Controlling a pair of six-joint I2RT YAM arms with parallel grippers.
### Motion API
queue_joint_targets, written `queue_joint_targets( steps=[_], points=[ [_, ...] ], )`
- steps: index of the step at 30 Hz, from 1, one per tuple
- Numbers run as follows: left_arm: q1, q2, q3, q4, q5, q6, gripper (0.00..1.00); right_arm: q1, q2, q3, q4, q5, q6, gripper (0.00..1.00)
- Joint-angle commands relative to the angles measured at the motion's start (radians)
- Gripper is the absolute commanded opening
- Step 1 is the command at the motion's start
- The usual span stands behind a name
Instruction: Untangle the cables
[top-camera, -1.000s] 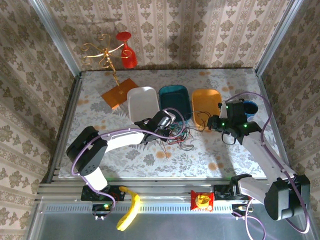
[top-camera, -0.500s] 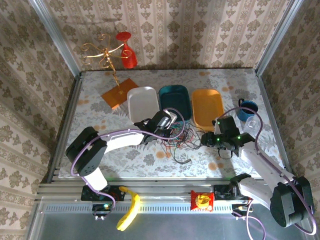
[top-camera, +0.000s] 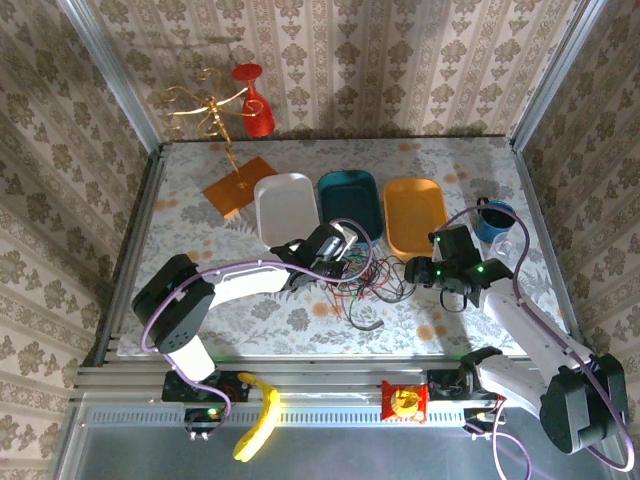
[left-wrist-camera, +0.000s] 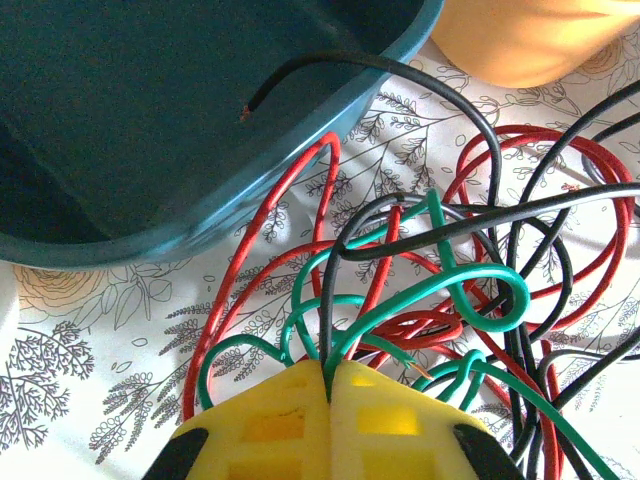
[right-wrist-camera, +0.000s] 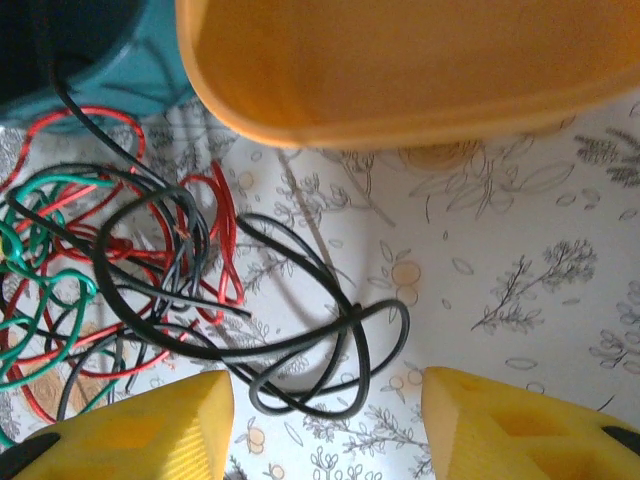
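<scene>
Two tools: left tool (left-wrist-camera: 328, 385) and right tool (right-wrist-camera: 325, 425), both with yellow fingers, both low over the desk (top-camera: 250, 312).
Left tool grip: fingers pressed tight together, with green and black strands pinched in the seam between them.
Right tool grip: fingers stand well apart and hold nothing; a black loop lies on the desk in the gap ahead of them.
Cables (top-camera: 365, 282): one tangled heap on the desk between the two tools, just in front of the teal and orange trays.
Green cable (left-wrist-camera: 470, 282): curls out of the left tool's grip in several loops, woven through the red.
Red cable (left-wrist-camera: 300, 225): wide loops flat on the desk, one arc running beside the teal tray's wall.
Black cable (left-wrist-camera: 478, 125): arches over the heap; one cut end pokes over the teal tray's rim, and loose loops spread toward the right tool.
Teal tray (left-wrist-camera: 150, 110): just beyond the heap, the middle of three trays in a row.
Orange tray (right-wrist-camera: 400, 70): right of the teal one, close ahead of the right tool.
White tray (top-camera: 285, 205): left of the teal one, just beside it.
Blue cup (top-camera: 495, 222): near the right edge of the desk, beyond the right arm.
Back left corner: gold wire stand (top-camera: 200, 100) with a red glass (top-camera: 255, 105) hanging from it, bowl down.
Front rail: banana (top-camera: 262, 415) and red snack packet (top-camera: 405, 400), well apart.
</scene>
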Motion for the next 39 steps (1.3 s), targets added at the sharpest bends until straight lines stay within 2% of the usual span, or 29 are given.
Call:
queue_joint_targets(
  steps=[1,12,29,31,33,36,39],
  points=[
    [-0.010,-0.001,0.021,-0.003,0.003,0.019,0.00,0.001,0.023,0.028,-0.048,0.041,-0.032,0.54],
    [-0.010,-0.002,0.019,-0.003,0.001,0.020,0.00,0.003,0.137,0.084,0.034,-0.045,-0.068,0.53],
    [-0.011,0.004,0.023,0.001,0.024,0.024,0.00,0.042,0.300,0.183,0.060,0.085,-0.171,0.52],
    [-0.010,0.004,0.024,0.001,0.023,0.024,0.00,0.047,0.308,0.188,0.063,0.098,-0.182,0.48],
    [-0.011,0.004,0.024,0.000,0.024,0.024,0.00,0.051,0.315,0.195,0.065,0.115,-0.185,0.37],
    [-0.010,0.004,0.024,0.001,0.026,0.024,0.00,0.052,0.317,0.201,0.067,0.134,-0.179,0.15],
    [-0.008,0.005,0.026,-0.002,0.027,0.024,0.00,0.052,0.295,0.199,0.059,0.145,-0.181,0.03]
  ],
)
